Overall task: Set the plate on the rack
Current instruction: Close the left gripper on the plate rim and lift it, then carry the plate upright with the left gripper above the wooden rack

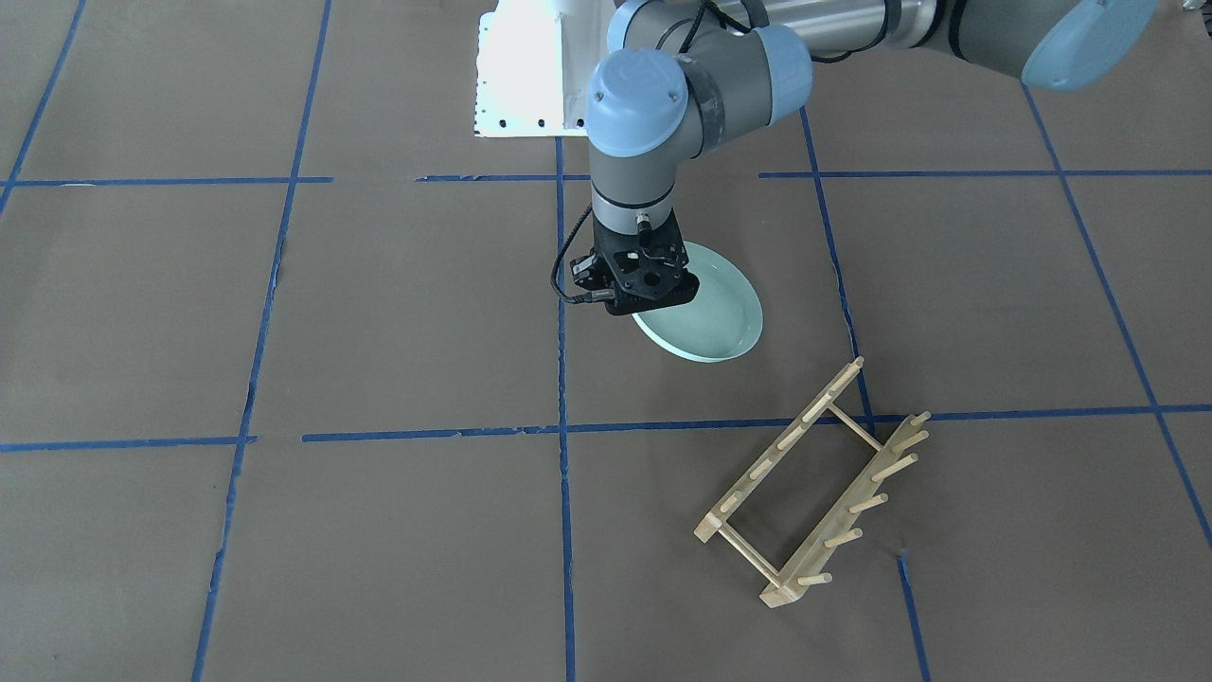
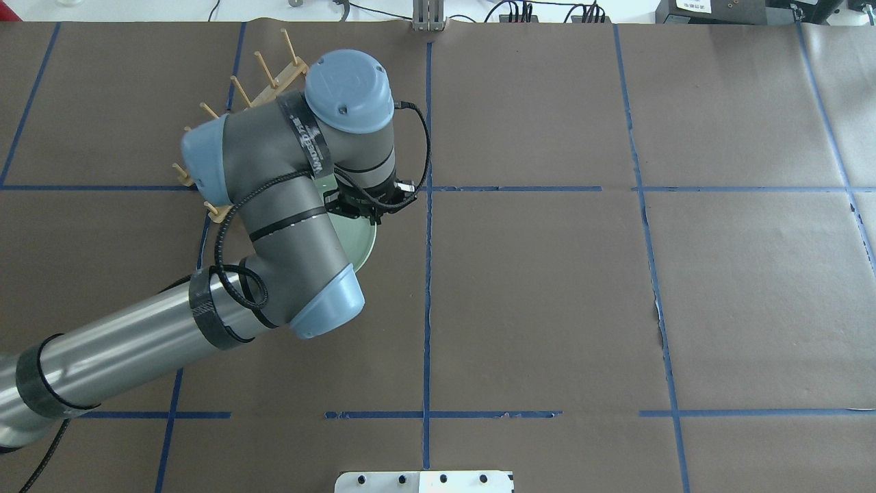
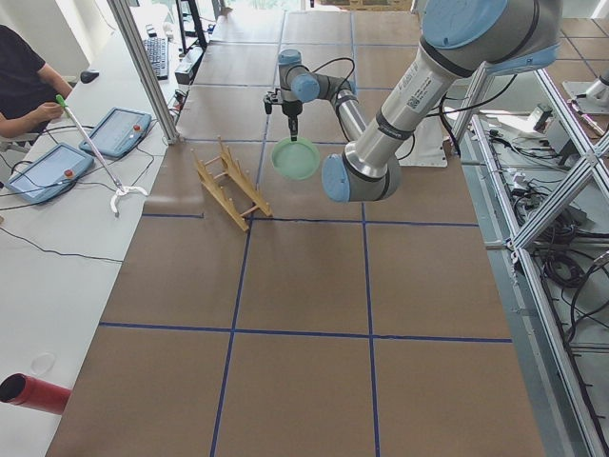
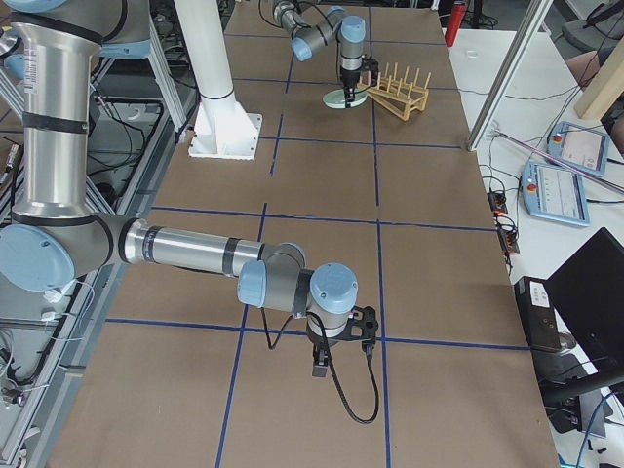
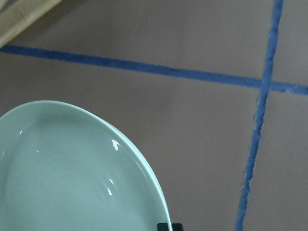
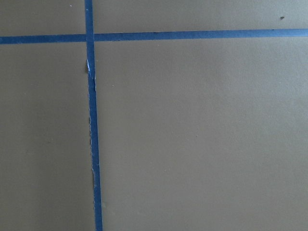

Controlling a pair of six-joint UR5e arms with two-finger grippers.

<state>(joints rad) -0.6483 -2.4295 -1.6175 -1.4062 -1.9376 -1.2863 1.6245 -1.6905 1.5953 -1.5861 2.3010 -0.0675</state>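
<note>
The pale mint-green plate (image 1: 715, 313) hangs tilted from my left gripper (image 1: 646, 301), which is shut on its rim and holds it just above the table. The left wrist view shows the plate (image 5: 72, 178) at lower left, with two dark fingertips (image 5: 169, 226) at its edge. The wooden rack (image 1: 814, 483) stands on the table, apart from the plate on the operators' side. In the overhead view the rack (image 2: 263, 79) is partly hidden behind my left arm. My right gripper (image 4: 338, 343) shows only in the exterior right view, far from both; I cannot tell if it is open.
The white base plate (image 1: 516, 76) of the robot lies at the table's robot side. Blue tape lines (image 1: 563, 379) cross the brown table cover. A side table with tablets (image 3: 57, 162) and a red cylinder (image 3: 33, 392) runs along the operators' side.
</note>
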